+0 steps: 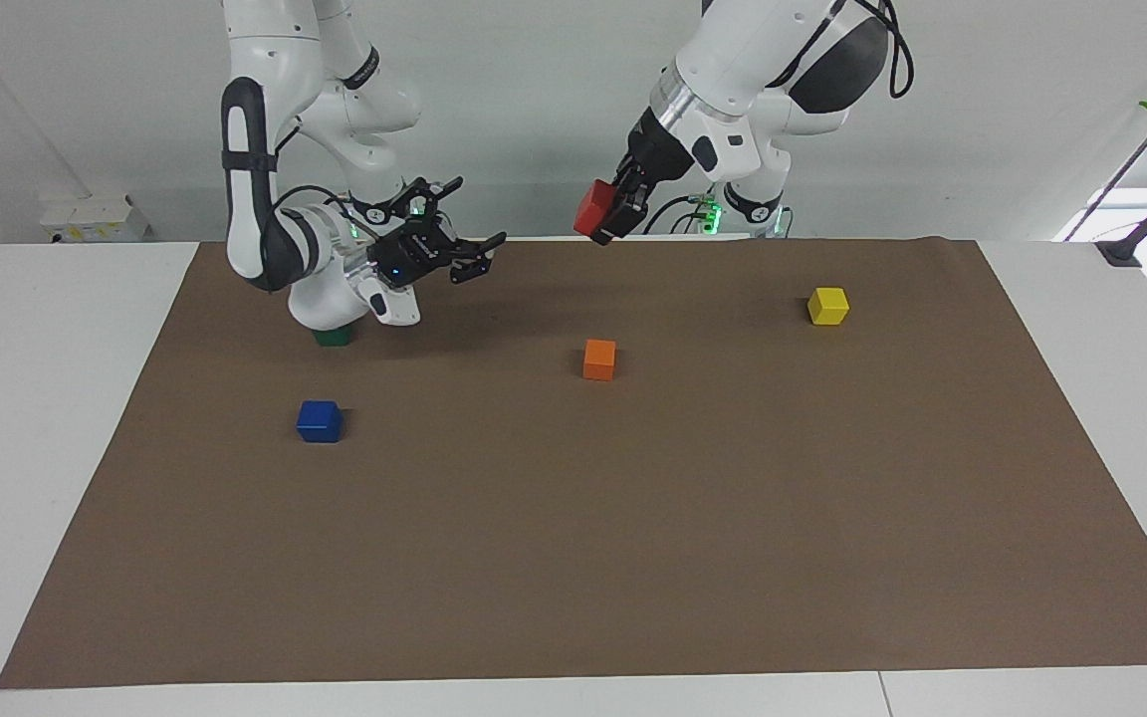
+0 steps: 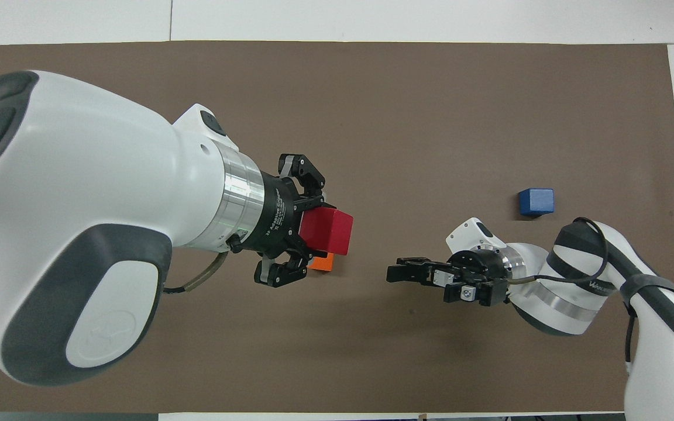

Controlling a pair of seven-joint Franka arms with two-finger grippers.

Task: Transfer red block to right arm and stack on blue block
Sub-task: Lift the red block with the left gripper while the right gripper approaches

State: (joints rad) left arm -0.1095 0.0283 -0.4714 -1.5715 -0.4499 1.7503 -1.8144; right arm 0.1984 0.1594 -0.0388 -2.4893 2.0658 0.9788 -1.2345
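1. Facing view shows you the left end effector (image 1: 605, 221) raised over the worktop (image 1: 633, 558), clamped on the red block (image 1: 591, 208).
2. Your right end effector (image 1: 469, 256) gapes empty, probably above bare mat.
3. Blue block (image 1: 319, 421) sits alone, toward the right arm's end.

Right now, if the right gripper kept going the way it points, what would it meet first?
Probably the red block held raised in the left gripper; the right gripper, open, points toward it, though their heights may differ.

The green block (image 1: 333, 338) lay nearer to the robots than the blue block (image 1: 319, 421), with the orange block (image 1: 599, 359) and the yellow block (image 1: 827, 306) toward the left arm's end.
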